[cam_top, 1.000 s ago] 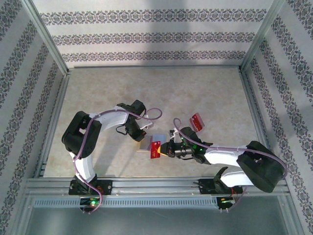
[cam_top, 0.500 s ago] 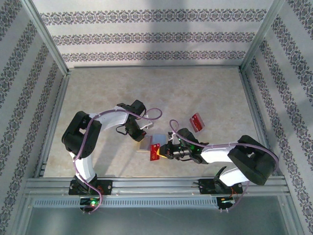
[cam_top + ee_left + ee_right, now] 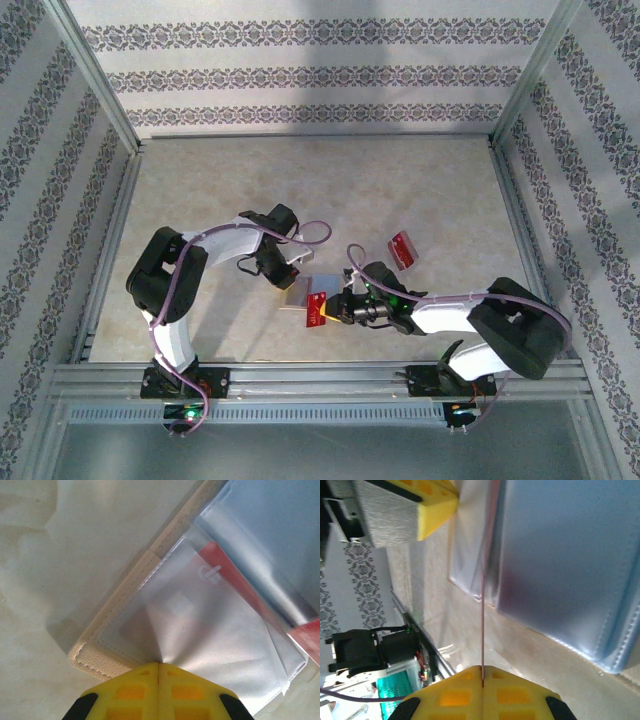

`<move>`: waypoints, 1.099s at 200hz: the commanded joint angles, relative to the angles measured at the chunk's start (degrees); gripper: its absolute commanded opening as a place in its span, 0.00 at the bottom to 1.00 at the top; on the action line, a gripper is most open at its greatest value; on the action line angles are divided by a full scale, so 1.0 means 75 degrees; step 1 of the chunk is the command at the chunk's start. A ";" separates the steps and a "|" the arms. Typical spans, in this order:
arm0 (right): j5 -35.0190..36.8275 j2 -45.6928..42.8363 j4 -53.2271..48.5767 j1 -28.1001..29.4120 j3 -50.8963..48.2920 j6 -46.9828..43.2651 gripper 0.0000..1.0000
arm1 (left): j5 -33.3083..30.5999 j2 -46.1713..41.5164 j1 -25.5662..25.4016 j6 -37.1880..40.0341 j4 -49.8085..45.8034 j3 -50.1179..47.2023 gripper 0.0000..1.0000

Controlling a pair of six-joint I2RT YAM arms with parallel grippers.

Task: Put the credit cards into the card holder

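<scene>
The tan card holder (image 3: 308, 287) lies open on the table between the arms. My left gripper (image 3: 293, 283) is shut on the holder's clear pocket flap (image 3: 200, 630); the tan stitched edge (image 3: 125, 605) lies beside it. My right gripper (image 3: 333, 309) is shut on a bright red credit card (image 3: 318, 309). In the right wrist view that card (image 3: 482, 605) stands edge-on, its far end at the holder's grey-lilac pockets (image 3: 560, 555). Through the clear pocket, red card (image 3: 235, 587) shows in the left wrist view. A second red card (image 3: 402, 250) lies on the table to the right.
Metal rails (image 3: 320, 378) run along the table's near edge, and patterned walls (image 3: 320, 75) enclose the other sides. The left gripper's yellow fingers (image 3: 436, 512) sit close to the held card's far end. Bare tabletop (image 3: 320, 190) stretches behind the arms.
The right arm has drawn its elbow in and pushed its wrist slightly left, keeping the red card in about the same place beside the holder. The left arm has stayed in place.
</scene>
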 commanded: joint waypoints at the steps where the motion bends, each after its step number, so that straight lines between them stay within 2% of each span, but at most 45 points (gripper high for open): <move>1: -0.0007 0.0317 0.0602 0.0110 0.0140 0.0080 0.00 | -0.0243 0.0124 -0.0099 0.0142 -0.0115 -0.0075 0.00; 87: 0.0089 0.0689 0.0645 0.0105 0.0143 0.0104 0.00 | -0.0287 0.0090 -0.0099 0.0153 -0.0125 -0.0091 0.00; 220: 0.0105 0.1489 0.1197 -0.0469 0.0454 -0.0024 0.00 | -0.0329 -0.0025 -0.0099 0.0158 -0.0068 -0.0189 0.00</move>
